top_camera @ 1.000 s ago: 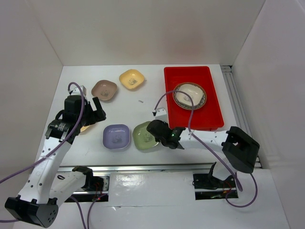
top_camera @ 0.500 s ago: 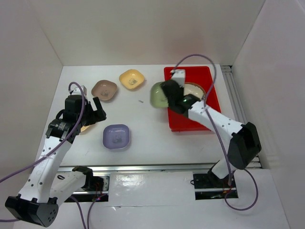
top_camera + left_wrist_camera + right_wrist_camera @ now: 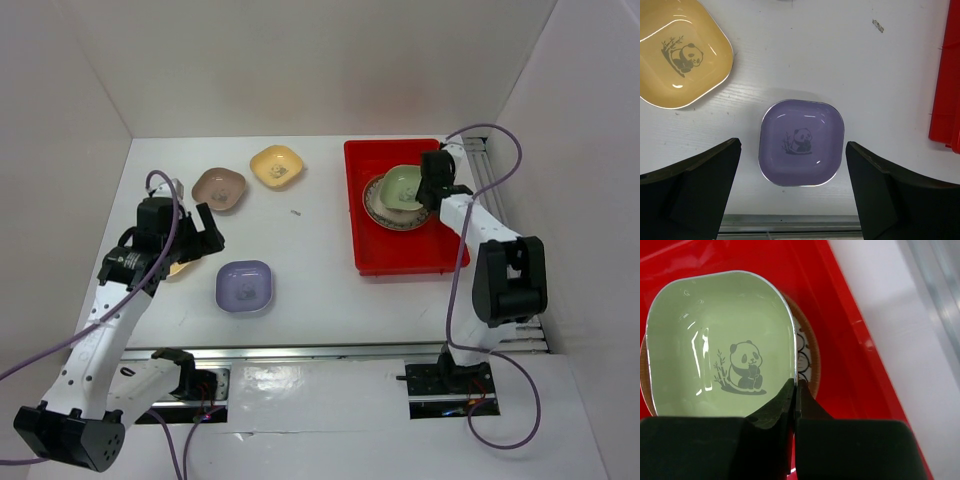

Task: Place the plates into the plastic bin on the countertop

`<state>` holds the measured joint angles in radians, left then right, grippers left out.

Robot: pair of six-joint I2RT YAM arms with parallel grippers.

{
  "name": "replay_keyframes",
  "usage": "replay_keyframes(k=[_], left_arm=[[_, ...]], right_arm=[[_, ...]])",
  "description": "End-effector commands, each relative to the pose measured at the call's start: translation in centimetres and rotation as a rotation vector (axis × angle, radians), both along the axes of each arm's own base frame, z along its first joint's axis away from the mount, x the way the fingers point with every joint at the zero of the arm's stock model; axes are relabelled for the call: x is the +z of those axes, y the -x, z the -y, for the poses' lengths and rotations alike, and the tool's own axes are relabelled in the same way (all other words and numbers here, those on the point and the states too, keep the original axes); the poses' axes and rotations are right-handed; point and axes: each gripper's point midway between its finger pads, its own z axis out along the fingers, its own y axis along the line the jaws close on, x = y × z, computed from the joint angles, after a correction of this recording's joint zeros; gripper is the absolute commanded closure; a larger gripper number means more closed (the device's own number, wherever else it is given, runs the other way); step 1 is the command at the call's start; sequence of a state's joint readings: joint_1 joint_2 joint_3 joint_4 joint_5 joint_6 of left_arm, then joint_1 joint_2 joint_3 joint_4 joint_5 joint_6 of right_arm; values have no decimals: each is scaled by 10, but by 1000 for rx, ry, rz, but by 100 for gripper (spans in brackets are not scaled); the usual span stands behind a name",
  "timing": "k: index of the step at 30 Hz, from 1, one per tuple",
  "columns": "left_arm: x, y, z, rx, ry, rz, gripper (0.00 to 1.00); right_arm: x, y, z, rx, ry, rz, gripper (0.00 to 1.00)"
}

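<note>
Dish (image 3: 720, 335) (green, panda) sits pinched in right gripper (image 3: 796, 386).

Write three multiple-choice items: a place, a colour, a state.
1. The green dish is: A) on the countertop; B) over the round plate in the red bin; C) on the yellow dish.
2. In the wrist view of the left gripper, the dish between its fingers is: A) lavender; B) brown; C) cream.
3. The right gripper is: A) wide open; B) shut on the green dish; C) hidden.
Key: B, plate shows beneath it; A, the lavender dish lies there; B, fingers pinch its rim.
</note>
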<state>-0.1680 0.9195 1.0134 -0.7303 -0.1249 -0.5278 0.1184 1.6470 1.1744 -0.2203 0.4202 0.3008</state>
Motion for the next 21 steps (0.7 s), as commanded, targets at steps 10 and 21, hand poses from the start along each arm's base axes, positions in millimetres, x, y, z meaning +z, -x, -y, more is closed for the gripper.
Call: replay_keyframes(k=[10, 21], left_arm=[[-1, -7, 3, -10, 13, 10, 0], [-4, 3, -68, 426, -87, -58, 0]], right_arm=[[42, -36, -41, 158, -64, 205, 0], [14, 111, -309, 770, -188, 95, 0]])
